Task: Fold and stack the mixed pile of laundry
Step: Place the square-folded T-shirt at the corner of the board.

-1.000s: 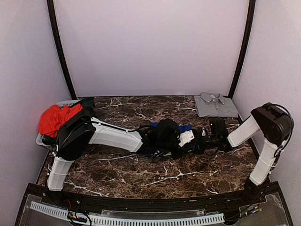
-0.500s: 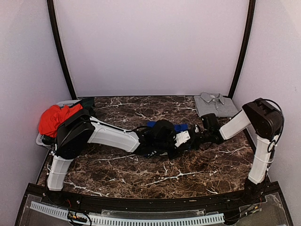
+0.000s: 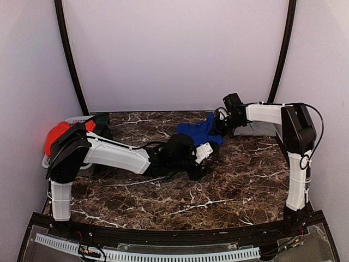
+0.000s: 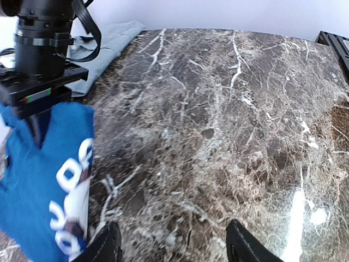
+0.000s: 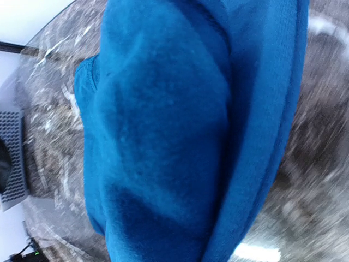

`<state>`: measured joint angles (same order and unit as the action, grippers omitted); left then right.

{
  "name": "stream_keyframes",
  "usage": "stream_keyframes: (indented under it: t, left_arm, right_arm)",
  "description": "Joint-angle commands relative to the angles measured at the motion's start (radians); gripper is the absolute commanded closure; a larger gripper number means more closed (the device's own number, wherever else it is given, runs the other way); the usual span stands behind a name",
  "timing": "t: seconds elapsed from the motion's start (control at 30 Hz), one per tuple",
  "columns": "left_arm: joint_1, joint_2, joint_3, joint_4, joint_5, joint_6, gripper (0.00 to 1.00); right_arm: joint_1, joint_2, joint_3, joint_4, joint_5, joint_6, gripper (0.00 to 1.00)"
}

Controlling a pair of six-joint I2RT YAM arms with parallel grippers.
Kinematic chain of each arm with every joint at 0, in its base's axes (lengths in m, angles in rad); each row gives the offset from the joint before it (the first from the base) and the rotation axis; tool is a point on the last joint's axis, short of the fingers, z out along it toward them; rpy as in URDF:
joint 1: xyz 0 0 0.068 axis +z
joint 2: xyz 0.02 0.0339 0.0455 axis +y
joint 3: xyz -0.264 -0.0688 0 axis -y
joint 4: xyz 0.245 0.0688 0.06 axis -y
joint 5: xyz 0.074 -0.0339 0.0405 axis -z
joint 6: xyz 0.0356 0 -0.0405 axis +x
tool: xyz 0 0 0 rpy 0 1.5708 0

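Observation:
My right gripper is raised over the back right of the marble table, shut on the royal-blue T-shirt, which hangs from it. Blue cloth fills the right wrist view and hides the fingers. My left gripper is low over the table middle, open, with only bare marble between its fingertips. The T-shirt's white print hangs just behind it. A folded grey shirt lies at the back right, partly behind the right arm. A red-orange garment and dark cloth sit at the far left.
A white basket holds the red-orange garment at the table's left edge. Black frame posts rise at both back corners before pale walls. The left arm stretches low across the table's middle.
The right gripper closed on the blue T-shirt and carried it up and toward the back. The left gripper let go of the shirt and opened, staying low.

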<state>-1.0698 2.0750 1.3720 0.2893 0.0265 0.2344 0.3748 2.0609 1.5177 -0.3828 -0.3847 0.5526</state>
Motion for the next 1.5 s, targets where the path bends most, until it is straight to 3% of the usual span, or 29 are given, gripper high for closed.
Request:
stream_keyframes:
  t: [0.0, 0.13, 0.2, 0.23, 0.3, 0.47, 0.93, 1.47]
  left_arm:
    - [-0.002, -0.134, -0.087, -0.007, -0.09, -0.066, 0.35]
    - [-0.002, -0.193, -0.147, -0.059, -0.081, -0.156, 0.33]
    - [-0.002, -0.214, -0.177, -0.086, -0.041, -0.182, 0.18]
    - [-0.002, -0.22, -0.197, -0.09, -0.016, -0.191, 0.05]
    - [-0.002, -0.233, -0.221, -0.095, 0.044, -0.214, 0.02]
    - [-0.002, -0.255, -0.251, -0.097, 0.091, -0.263, 0.01]
    - [-0.002, -0.25, -0.269, -0.107, 0.112, -0.254, 0.01]
    - [-0.002, -0.232, -0.258, -0.119, 0.101, -0.247, 0.01]
  right_arm:
    - [-0.04, 0.115, 0.248, -0.271, 0.138, -0.267, 1.0]
    - [-0.07, 0.193, 0.44, -0.375, 0.219, -0.355, 1.0]
    - [-0.088, 0.222, 0.518, -0.421, 0.262, -0.392, 1.0]
    - [-0.093, 0.233, 0.548, -0.439, 0.278, -0.416, 1.0]
    - [-0.102, 0.252, 0.599, -0.47, 0.336, -0.458, 1.0]
    - [-0.129, 0.287, 0.705, -0.516, 0.438, -0.514, 1.0]
    - [-0.196, 0.257, 0.858, -0.55, 0.488, -0.579, 1.0]
    - [-0.268, 0.22, 0.918, -0.558, 0.45, -0.588, 1.0]
